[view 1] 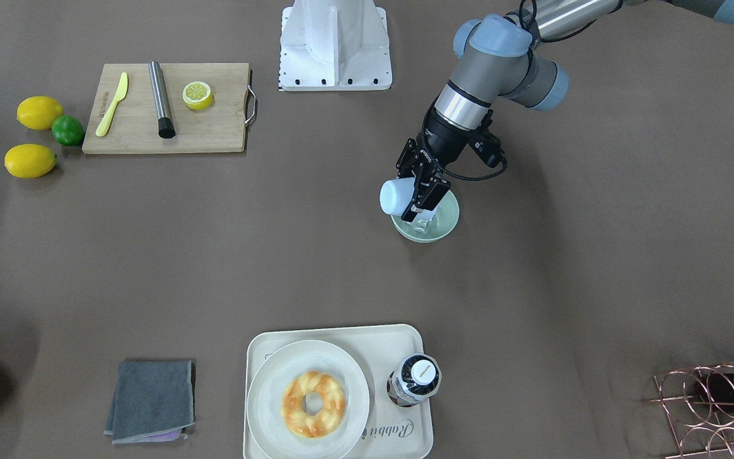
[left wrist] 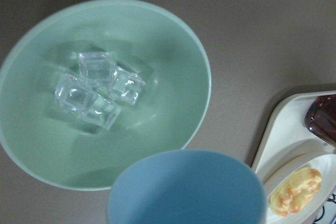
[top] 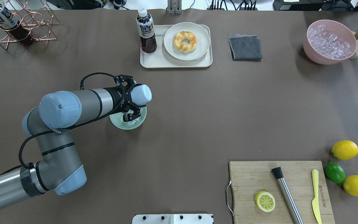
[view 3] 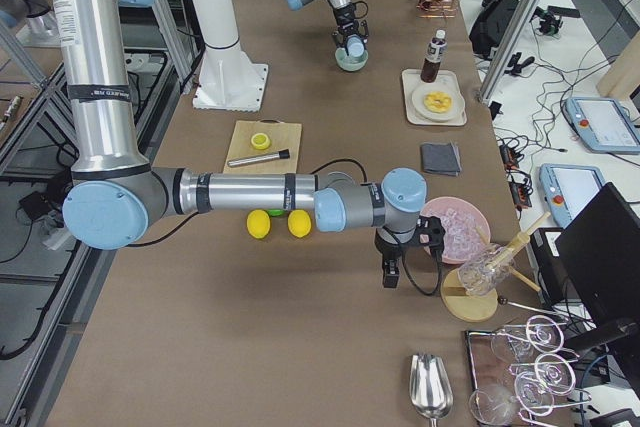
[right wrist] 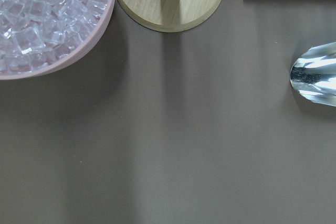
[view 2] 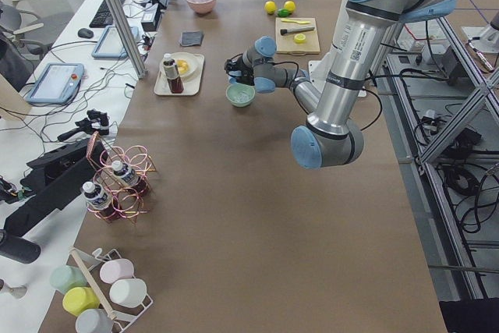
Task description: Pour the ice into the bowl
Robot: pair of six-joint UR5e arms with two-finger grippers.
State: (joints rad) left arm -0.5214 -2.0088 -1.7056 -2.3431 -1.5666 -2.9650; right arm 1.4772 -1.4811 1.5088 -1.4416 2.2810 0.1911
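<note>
**Front-facing view.** Right of centre, the left gripper is clamped on the light blue cup. The cup lies tipped on its side, with its closed end toward the frame's left and its mouth toward the right. The mint-green bowl sits directly under the fingers, and the ice glints inside it.

**Overhead view.** Left of centre, the cup's long axis carries on the forearm's line, base pointing to the frame's right. The bowl lies just below the gripper in the frame and is partly hidden by it.

**Exterior left view.** In the upper middle, the near arm reaches out over the bowl. The cup is too small to read here.

**Exterior right view.** The bowl sits at top centre under the far arm. The right gripper hangs at lower right beside the pink tub, well apart from the bowl. Its fingers are open.

**Left wrist view.** The bowl fills the upper left, with four cubes of ice clumped left of its centre. The cup's rim overlaps the bowl's lower edge, and what shows of its inside looks bare. So the pour seems done. The next move likely turns on tipping the cup upright about this same axis, and the left arm is the one in place to do it.

**Right wrist view.** The pink tub is at upper left, a wooden base at the top and a metal scoop at the right edge. No fingers show.
</note>
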